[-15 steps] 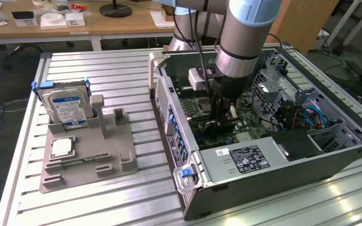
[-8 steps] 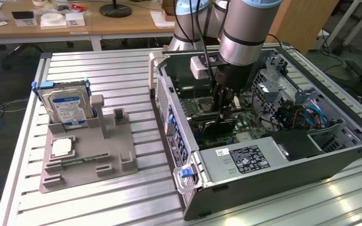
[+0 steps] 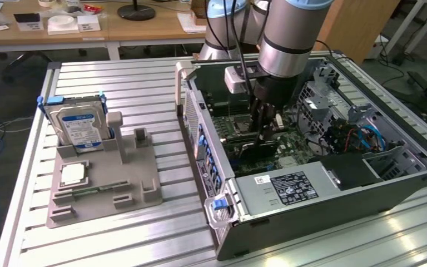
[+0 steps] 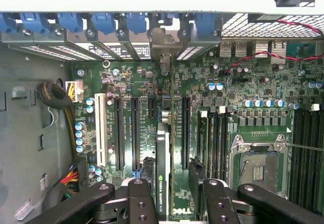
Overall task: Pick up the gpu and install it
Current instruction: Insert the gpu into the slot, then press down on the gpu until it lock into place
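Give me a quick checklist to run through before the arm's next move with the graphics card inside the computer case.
1. gpu held between the fingers: no.
2. Card edge-on at the motherboard slots: ok.
3. Card bracket end toward the case's rear slot covers: ok.
4. Card seated fully in a slot: cannot tell.
5. Orange cables away from the card: ok.

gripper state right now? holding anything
pincer: part open, holding nothing; the gpu stands edge-on at the motherboard slots inside the computer case.
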Action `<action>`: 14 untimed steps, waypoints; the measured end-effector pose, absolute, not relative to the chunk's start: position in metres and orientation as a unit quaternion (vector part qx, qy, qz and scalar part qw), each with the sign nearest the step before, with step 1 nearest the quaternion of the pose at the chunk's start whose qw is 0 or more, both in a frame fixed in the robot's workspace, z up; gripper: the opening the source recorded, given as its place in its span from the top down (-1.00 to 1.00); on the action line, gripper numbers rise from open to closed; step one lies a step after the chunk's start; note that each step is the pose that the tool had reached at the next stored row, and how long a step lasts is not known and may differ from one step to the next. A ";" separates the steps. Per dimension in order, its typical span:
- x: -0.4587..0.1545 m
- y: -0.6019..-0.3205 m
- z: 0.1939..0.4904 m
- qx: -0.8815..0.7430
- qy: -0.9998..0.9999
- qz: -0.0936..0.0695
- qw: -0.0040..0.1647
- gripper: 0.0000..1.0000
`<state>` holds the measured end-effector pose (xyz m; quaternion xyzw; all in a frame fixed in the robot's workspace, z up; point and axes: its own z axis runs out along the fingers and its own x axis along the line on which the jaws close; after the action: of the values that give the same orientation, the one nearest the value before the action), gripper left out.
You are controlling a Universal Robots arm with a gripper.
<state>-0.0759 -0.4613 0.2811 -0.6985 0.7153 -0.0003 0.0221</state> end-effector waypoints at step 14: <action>-0.076 -0.461 0.281 -0.698 0.715 0.000 0.022 0.79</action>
<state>-0.0759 -0.4613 0.2811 -0.6985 0.7153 -0.0001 0.0223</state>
